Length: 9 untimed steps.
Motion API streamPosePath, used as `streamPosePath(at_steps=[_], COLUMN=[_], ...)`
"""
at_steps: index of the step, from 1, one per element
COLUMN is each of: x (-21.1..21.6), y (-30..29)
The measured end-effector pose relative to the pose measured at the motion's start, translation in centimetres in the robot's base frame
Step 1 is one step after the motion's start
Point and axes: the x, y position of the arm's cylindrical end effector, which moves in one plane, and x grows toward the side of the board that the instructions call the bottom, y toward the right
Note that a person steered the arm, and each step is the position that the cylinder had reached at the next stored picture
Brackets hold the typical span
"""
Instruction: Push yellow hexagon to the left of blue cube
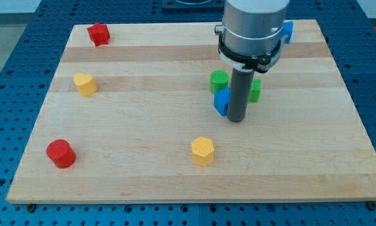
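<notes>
The wooden tabletop [144, 125] carries eight small coloured blocks. The arm ends in a straight dark rod with no grasping tool fitted, so nothing is clamped or released; the rod only pushes. My tip [237, 119] rests on the tabletop right of centre, touching or just beside the right face of the blue cube [222, 101].

The yellow hexagon block [202, 150] lies below the blue cube and slightly toward the view's left, well apart from both the cube and my tip.

A green cylinder-like block [219, 81] sits just above the blue cube, touching or nearly touching it. A second green block [255, 90], shape partly hidden by the rod, sits just right of the rod. A second blue block [287, 31] lies near the view's top edge, partly hidden behind the arm housing.

On the view's left: a red star-like block [98, 34] near the top corner, a yellow heart-like block [85, 83] below it, and a red cylinder block [61, 153] near the bottom corner.
</notes>
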Motion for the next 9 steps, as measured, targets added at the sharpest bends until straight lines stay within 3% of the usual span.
streamPosePath(at_steps=[4,7,9], x=[10.8,10.1,9.6], y=[-1.6,-7.9,-7.4])
